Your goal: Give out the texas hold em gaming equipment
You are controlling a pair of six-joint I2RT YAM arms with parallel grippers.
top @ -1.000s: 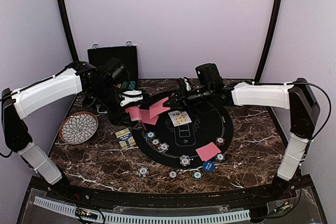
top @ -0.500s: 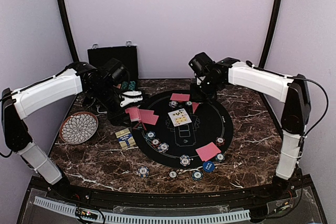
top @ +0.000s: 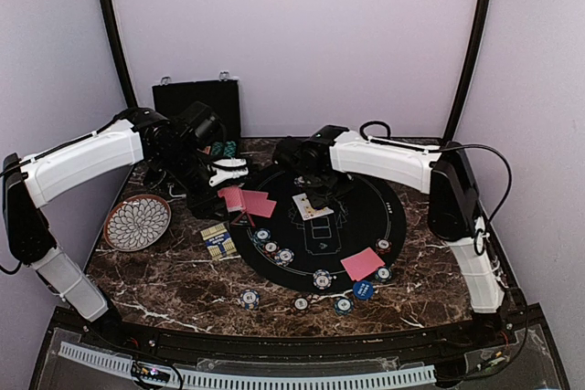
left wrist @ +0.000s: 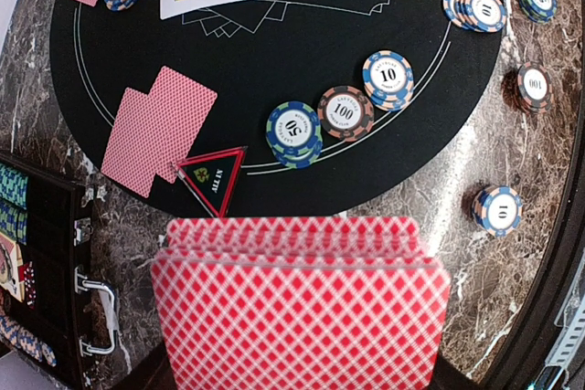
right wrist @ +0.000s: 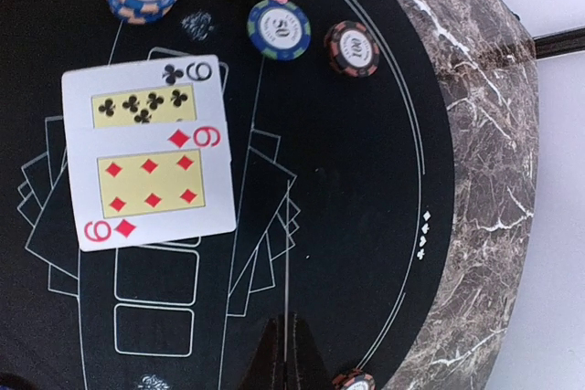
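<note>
Playing cards (left wrist: 302,303), likely slick and bendy, are sitting clamped in my left end effector (top: 228,182); I am favouring edge pinches; right end effector's (top: 317,196) closed on a card.

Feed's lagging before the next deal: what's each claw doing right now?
Left claw: closed on the stack of red-backed playing cards.
Right claw: closed on a playing card.

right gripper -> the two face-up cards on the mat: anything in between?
Nothing visible. In the right wrist view only bare black mat lies between the right gripper and the face-up cards. The three chips sit on the far side of the cards, off that line.
</note>
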